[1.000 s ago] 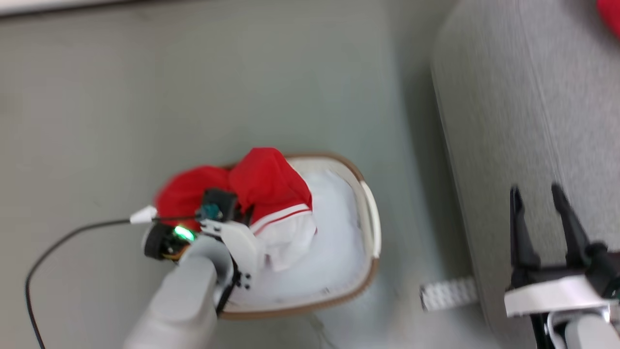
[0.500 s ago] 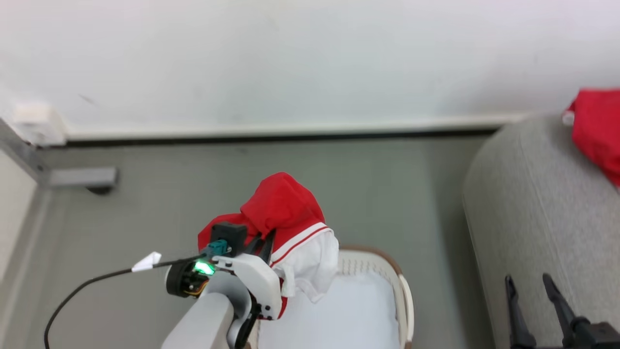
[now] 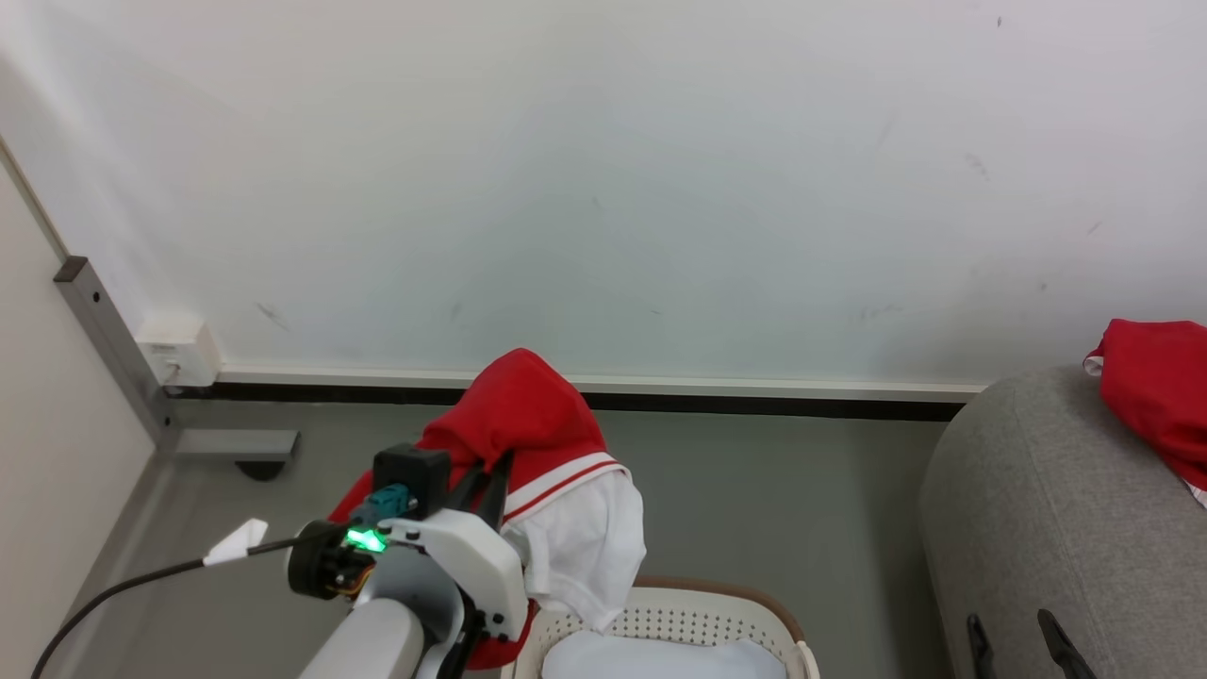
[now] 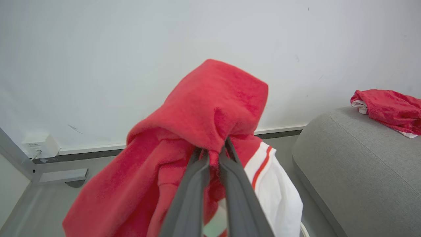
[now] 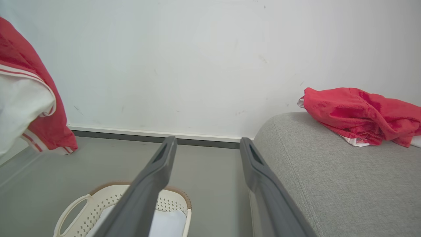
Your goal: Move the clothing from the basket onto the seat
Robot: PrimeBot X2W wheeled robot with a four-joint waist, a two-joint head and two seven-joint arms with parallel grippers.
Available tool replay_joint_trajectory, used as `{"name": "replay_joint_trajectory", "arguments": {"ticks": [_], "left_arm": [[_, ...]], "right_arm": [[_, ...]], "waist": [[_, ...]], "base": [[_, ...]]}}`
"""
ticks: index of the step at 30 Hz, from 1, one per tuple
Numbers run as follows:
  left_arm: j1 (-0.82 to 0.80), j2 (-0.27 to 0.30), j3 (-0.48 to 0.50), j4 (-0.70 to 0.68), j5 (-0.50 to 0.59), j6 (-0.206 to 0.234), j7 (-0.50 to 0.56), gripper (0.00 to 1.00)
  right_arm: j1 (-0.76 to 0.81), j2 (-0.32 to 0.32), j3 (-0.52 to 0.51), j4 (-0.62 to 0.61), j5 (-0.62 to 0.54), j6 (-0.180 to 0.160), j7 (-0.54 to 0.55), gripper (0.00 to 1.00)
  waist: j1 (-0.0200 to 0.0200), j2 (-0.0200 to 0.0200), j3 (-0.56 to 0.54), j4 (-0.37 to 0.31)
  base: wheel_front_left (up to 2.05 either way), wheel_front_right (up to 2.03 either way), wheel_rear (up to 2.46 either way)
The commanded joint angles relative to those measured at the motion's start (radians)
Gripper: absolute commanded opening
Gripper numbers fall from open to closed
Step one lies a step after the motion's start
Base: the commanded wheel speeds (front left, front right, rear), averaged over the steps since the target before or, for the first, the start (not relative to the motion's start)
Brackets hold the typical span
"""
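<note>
My left gripper (image 3: 498,464) (image 4: 213,148) is shut on a bunch of the red clothing (image 3: 528,424) (image 4: 210,105), which hangs in the air above the white basket (image 3: 679,618) (image 5: 108,197). Its white striped part drapes down to the right, and its edge shows in the right wrist view as well (image 5: 29,108). To the right stands the grey seat (image 3: 1037,509) (image 4: 355,171) (image 5: 329,177), with another red garment (image 3: 1155,396) (image 4: 388,107) (image 5: 358,112) lying on top. Beside the seat's edge my right gripper (image 3: 1007,622) (image 5: 208,141) is open and holds nothing.
A pale pad (image 3: 660,655) lies in the basket. A white wall with a dark baseboard (image 3: 754,401) runs behind. A metal post (image 3: 104,330) and a white socket box (image 3: 179,349) stand at the left. Grey floor (image 3: 801,509) separates basket and seat.
The head view has swung up from the floor to the wall. My left gripper has lifted the red clothing up out of the basket. The right gripper stays open by the seat.
</note>
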Motion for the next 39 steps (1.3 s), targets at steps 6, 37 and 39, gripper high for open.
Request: {"name": "replay_joint_trajectory", "arguments": {"ticks": [6,37,39], "left_arm": [[0.048,0.028,-0.005,-0.101,-0.005,0.025,0.045,0.00],[0.032,0.002,-0.134,-0.333,0.013,-0.009,0.138,0.00],[0.030,-0.009,-0.151,-0.346,0.006,-0.021,0.146,0.00]], "right_arm": [[0.010,-0.002,0.016,-0.005,0.006,-0.003,0.001,1.00],[-0.597,-0.415,0.932,-0.053,0.490,-0.003,0.139,1.00],[-0.651,-0.418,1.000,-0.018,0.533,-0.003,0.130,1.00]], "waist": [[0.0003,-0.0001,-0.002,-0.012],[0.0003,-0.0001,0.023,0.033],[0.0003,-0.0001,0.022,0.044]], "base": [[0.00,0.00,0.00],[0.00,0.00,0.00],[0.00,0.00,0.00]]}}
